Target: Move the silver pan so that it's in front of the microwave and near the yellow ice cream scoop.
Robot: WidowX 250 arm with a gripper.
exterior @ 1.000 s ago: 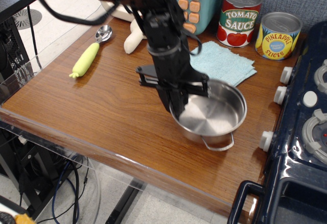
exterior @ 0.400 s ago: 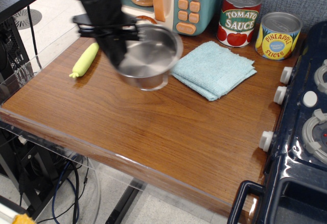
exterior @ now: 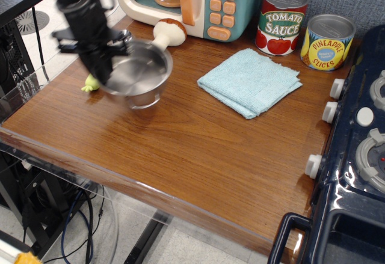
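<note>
We see the gripper (exterior: pixel 99 74) clenched on the left rim of the silver pan (exterior: pixel 137 75), just in front of the microwave (exterior: pixel 192 2), covering most of the yellow ice cream scoop (exterior: pixel 91 83).

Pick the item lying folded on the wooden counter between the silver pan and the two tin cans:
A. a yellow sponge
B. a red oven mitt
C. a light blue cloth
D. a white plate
C: a folded light blue cloth lies flat on the counter, right of the silver pan and in front of the tomato sauce can and pineapple can.
</note>
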